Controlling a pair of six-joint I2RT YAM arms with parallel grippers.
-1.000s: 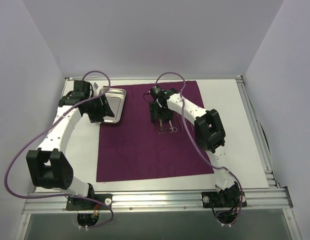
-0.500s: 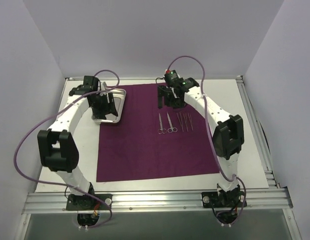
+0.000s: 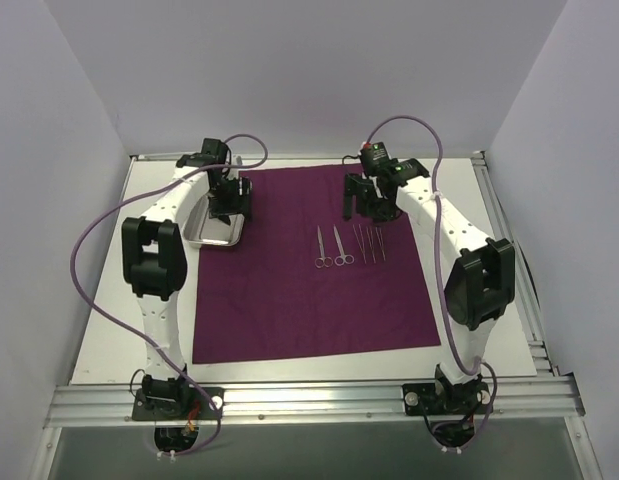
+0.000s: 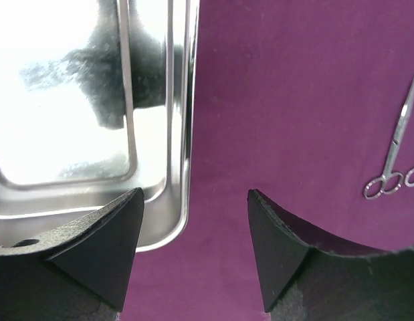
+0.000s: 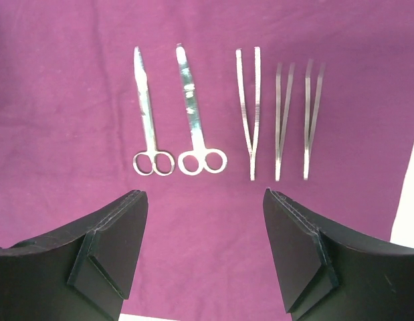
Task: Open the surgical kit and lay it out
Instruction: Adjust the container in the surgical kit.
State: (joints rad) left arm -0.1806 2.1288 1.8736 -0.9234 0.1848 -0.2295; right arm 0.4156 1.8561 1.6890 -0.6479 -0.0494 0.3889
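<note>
Both arms reach to the far side of the white bench [image 3: 489, 300], above one dark magenta-purple cloth wrap [image 3: 309, 300] spread flat and square with the bench edges. My left gripper [image 4: 194, 200] hangs with its jaws well apart and nothing between them. It sits just above the line where the one shiny rectangular steel tray [image 4: 160, 200] meets the fabric. The tray is smooth, mirror-bright and round-cornered with a raised rim, and it lies across the cloth's left edge at its far left corner. My right gripper [image 5: 204, 200] is spread just as wide and also holds nothing, hovering near the cloth's far edge.

Five thin instruments lie below it in one tidy parallel row, right of the cloth's centre. The two ring-handled silver scissors [image 5: 188, 87] are on the left of the row, with three slim silver tweezers [image 5: 252, 160] on the right. Each piece lies apart from its neighbour, with rings and joined ends toward the near edge.

Bare, matte fabric fills the near half of the cloth. White strips of bench border it on the right and near sides.
</note>
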